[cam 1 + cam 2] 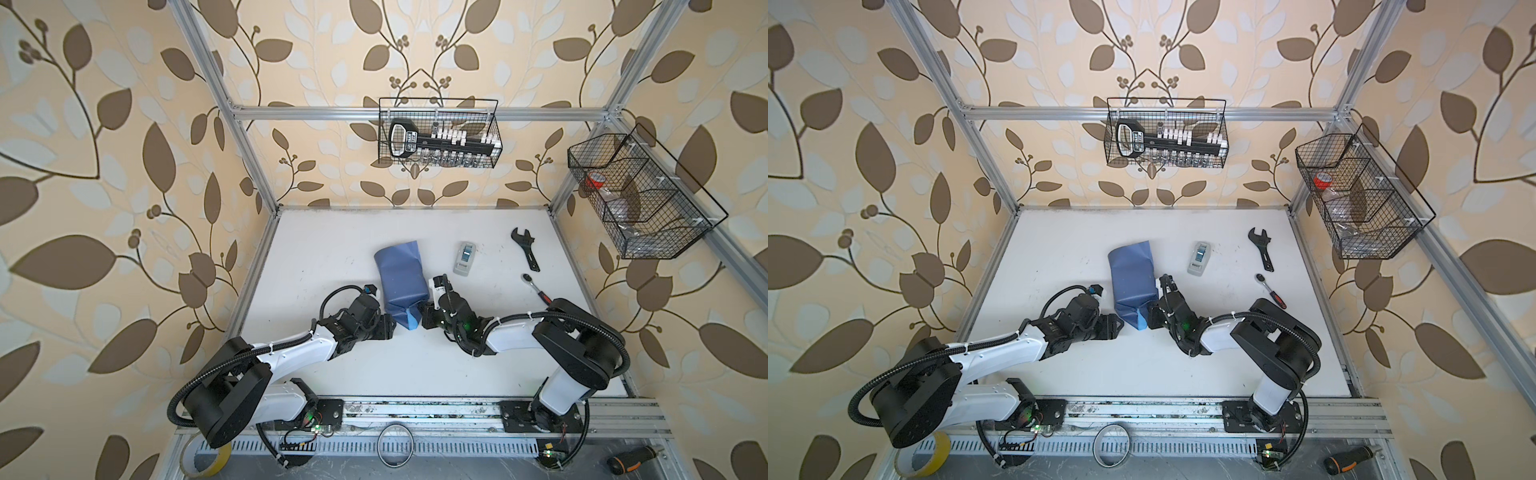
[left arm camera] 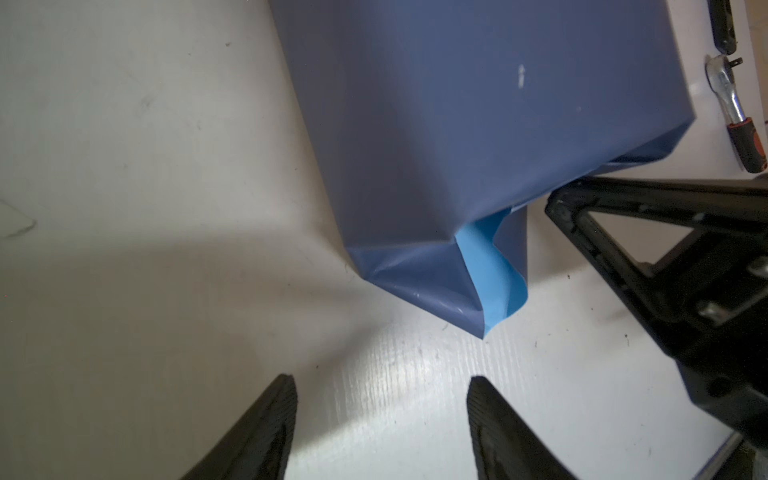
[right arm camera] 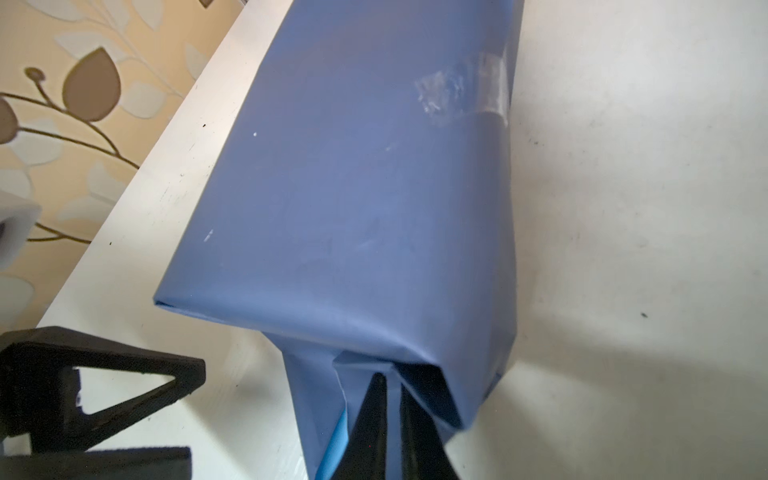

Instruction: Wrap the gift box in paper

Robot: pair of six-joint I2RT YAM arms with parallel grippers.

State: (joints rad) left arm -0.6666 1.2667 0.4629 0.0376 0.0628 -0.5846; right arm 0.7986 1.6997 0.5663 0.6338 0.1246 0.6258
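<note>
The paper (image 1: 401, 276) lies wrapped as a tube mid-worktop (image 1: 395, 374), the gift box hidden, presumably inside. The right fingers (image 3: 370, 436) press against its loose end flap; the left fingers (image 2: 266, 428) hang open nearby. A hard push could tear the flap or peel the tape (image 3: 492, 89)

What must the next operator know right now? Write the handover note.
Left gripper: open, empty, above the table by the near end of the paper.
Right gripper: shut, empty, pressing against the paper's near end.
Box: not visible, presumably inside the paper, mid-table.
Done: paper wrapped round, seam held by a tape strip.
Left: near end only half folded, light-blue inside showing; finish and tape it. Far end's state is unclear.
Tape dispenser lies on the table to the right of the paper.
</note>
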